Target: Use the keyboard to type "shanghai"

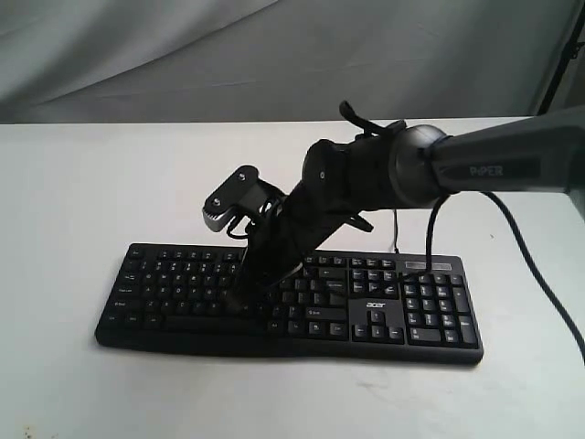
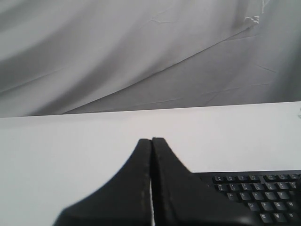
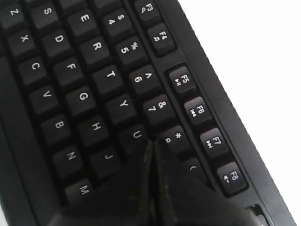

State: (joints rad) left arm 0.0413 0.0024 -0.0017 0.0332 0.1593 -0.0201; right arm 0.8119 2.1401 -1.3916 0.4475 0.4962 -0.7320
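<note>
The long black keyboard [image 1: 174, 283] lies across the white table, its number pad on the right. My right gripper [image 1: 239, 302] reaches in from the right and points down onto the letter keys at the middle, fingers pressed together. In the right wrist view the keyboard [image 3: 80, 70] fills the picture and the right gripper [image 3: 153, 142] has its shut tip between the U and 8 keys, hiding the key under it. The left gripper [image 2: 151, 140] is shut on nothing and hovers over bare table, with a corner of the keyboard [image 2: 263, 193] beside it. It is outside the exterior view.
The white table [image 1: 82, 183] runs to a grey cloth backdrop [image 1: 183, 55]. A thin black cable [image 1: 396, 230] leaves the keyboard's back edge. The right arm's own cable [image 1: 530, 265] hangs over the table at the right.
</note>
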